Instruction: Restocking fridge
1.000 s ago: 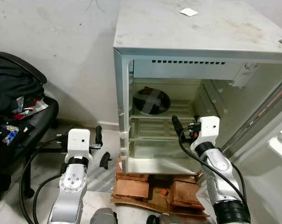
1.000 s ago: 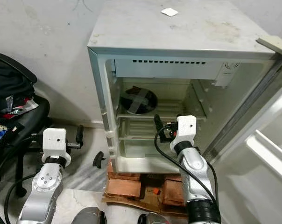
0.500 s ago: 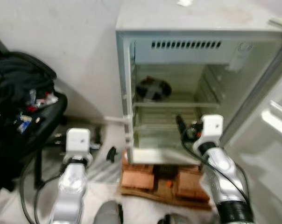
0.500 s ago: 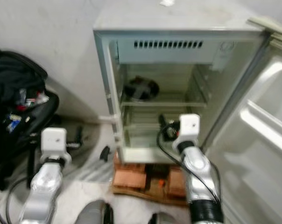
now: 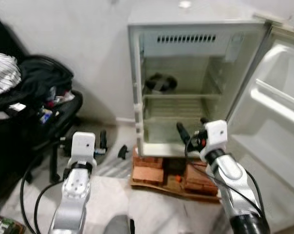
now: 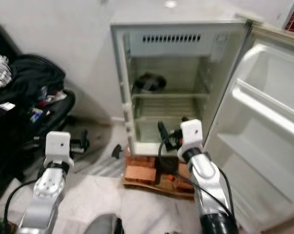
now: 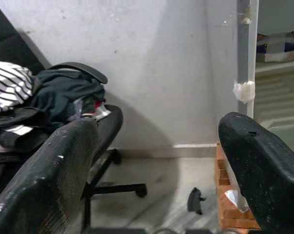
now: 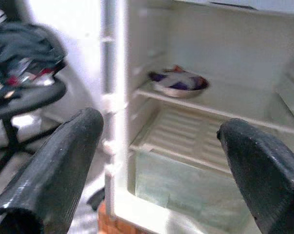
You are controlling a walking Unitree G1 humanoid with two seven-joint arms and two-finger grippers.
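Small white fridge [image 5: 186, 29] upper centre of frame, door [image 5: 268, 126] swung wide at right, propped on bricks [image 5: 152, 170]. Dark bowl [image 5: 160, 83] on its upper shelf. Right gripper [image 5: 192, 131] centre frame at the fridge's lower opening, fingers spread wide, holding nothing. Left gripper [image 5: 102, 141] lower left, fingers apart, empty. Chair piled with clothes [image 5: 35, 97] at left.

A plain room in a home, used partly for storage. A small white fridge [image 5: 186, 87] stands open against a scuffed white wall [image 5: 83, 53], propped on bricks [image 5: 149, 168] and cardboard over a pale tiled floor [image 5: 113, 195]. Beside it, an office chair [image 5: 49, 122] is heaped with clothes [image 5: 20, 83].
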